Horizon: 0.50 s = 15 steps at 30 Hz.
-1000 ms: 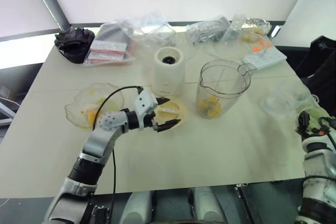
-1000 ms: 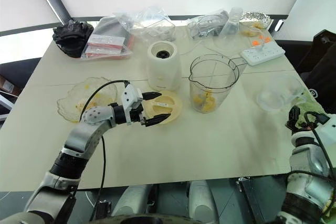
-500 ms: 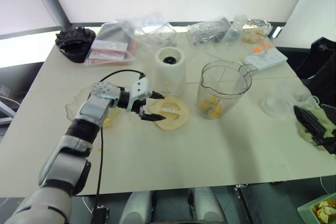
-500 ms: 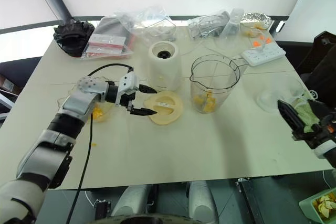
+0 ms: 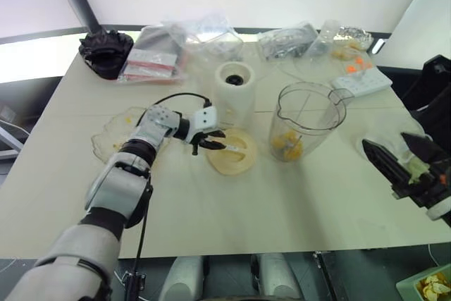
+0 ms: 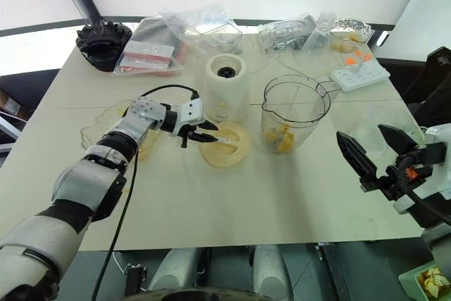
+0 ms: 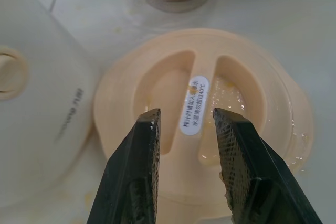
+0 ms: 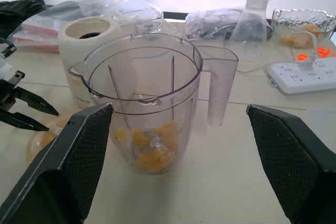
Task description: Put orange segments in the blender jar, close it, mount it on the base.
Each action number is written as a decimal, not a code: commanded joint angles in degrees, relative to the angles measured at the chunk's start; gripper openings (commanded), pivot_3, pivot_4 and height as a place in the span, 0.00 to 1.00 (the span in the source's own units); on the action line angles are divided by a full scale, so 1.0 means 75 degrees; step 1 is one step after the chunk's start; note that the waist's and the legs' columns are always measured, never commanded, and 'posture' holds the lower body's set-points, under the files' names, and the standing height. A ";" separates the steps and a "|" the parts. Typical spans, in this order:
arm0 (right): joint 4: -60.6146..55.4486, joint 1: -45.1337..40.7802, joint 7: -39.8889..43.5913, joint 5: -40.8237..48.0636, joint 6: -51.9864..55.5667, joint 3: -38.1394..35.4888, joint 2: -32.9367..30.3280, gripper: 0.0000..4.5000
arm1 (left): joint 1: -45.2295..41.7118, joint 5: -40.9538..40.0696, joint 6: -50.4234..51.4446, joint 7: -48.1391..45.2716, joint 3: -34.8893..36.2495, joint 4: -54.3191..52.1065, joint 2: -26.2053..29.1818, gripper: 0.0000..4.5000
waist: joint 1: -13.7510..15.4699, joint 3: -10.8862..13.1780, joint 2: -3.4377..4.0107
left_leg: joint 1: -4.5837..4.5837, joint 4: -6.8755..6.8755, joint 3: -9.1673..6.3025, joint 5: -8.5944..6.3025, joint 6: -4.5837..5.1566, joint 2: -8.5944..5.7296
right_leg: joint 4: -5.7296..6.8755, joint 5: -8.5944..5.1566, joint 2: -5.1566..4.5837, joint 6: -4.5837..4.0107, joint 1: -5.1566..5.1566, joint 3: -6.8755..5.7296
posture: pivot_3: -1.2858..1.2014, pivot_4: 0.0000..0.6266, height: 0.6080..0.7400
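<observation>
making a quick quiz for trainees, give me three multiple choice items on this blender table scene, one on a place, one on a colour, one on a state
1. Where does the cream lid lie?
A. on the table in front of the base
B. on top of the blender jar
C. inside the glass bowl

2. What colour is the base?
A. black
B. white
C. red

3. How is the right tool?
A. shut on the jar handle
B. open, holding nothing
C. shut on the lid

Answers:
1 A, the lid is flat on the table below the base, with the left tool astride its ridge.
2 B, its body is white with a dark socket.
3 B, its fingers are spread wide apart, clear of the jar.
</observation>
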 commanded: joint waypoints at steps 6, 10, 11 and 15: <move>-0.0304 0.0148 -0.0202 0.0183 -0.0347 -0.0036 -0.0219 0.95 | -0.0351 0.0639 -0.0174 0.0534 0.0041 0.0410 -0.0291 0.36 | -0.0001 0.0002 -0.0004 | 0.0000 0.0001 -0.0001 0.0000 0.0000 0.0002 | 0.0005 0.0001 0.0003 0.0001 0.0000 -0.0001 | 0.52 0.24 1.00; -0.0333 0.0235 -0.0249 0.0251 -0.0437 -0.0073 -0.0308 0.95 | -0.0364 0.1014 -0.0180 0.1097 -0.0060 0.0543 -0.0477 0.36 | 0.0004 0.0001 -0.0007 | 0.0000 0.0004 -0.0001 0.0000 0.0000 0.0002 | 0.0005 0.0002 0.0001 0.0003 0.0001 0.0000 | 0.52 0.24 1.00; -0.0333 0.0251 -0.0255 0.0263 -0.0456 -0.0080 -0.0335 0.95 | -0.0374 0.1095 -0.0159 0.1228 -0.0068 0.0575 -0.0527 0.36 | 0.0005 0.0003 -0.0009 | 0.0000 0.0005 -0.0001 0.0000 0.0000 0.0001 | 0.0005 0.0002 0.0001 0.0003 0.0002 0.0000 | 0.52 0.24 1.00; -0.0274 0.0270 -0.0259 0.0220 -0.0502 -0.0056 -0.0436 0.95 | -0.0402 0.1409 0.0046 0.1443 -0.0127 0.0699 -0.0702 0.36 | 0.0003 0.0003 -0.0011 | 0.0000 0.0005 0.0000 0.0000 0.0000 0.0001 | 0.0005 0.0003 0.0002 0.0006 0.0001 -0.0001 | 0.52 0.24 1.00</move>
